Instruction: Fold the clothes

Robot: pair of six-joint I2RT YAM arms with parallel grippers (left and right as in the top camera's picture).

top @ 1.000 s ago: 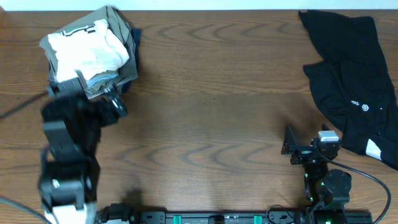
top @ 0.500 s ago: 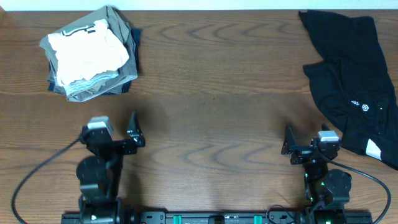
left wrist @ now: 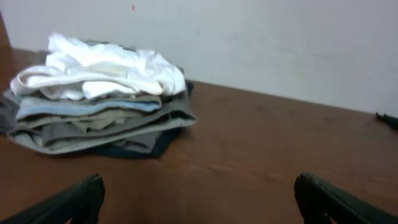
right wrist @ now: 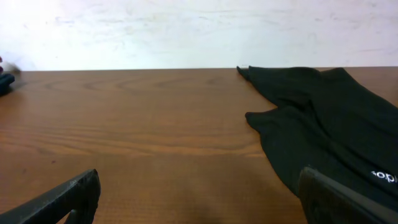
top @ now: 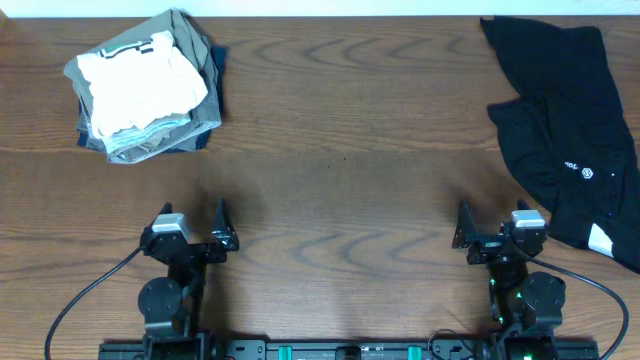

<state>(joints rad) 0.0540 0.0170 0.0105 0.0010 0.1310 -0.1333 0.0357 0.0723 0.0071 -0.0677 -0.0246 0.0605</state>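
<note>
A stack of folded clothes lies at the table's far left corner, a white garment on top of grey and olive ones; the left wrist view shows the stack ahead and to the left. A black garment with a small white logo lies crumpled and unfolded at the far right, and in the right wrist view this black garment is ahead on the right. My left gripper is open and empty near the front edge. My right gripper is open and empty too, just left of the black garment.
Brown wooden table with a pale wall behind it. Black cables trail from both grippers toward the front edge. The black garment's lower edge carries a white label close to my right arm.
My left arm has drawn back from the folded stack toward the front edge and come down lower. The stack stays where it was. The right arm has not moved.
</note>
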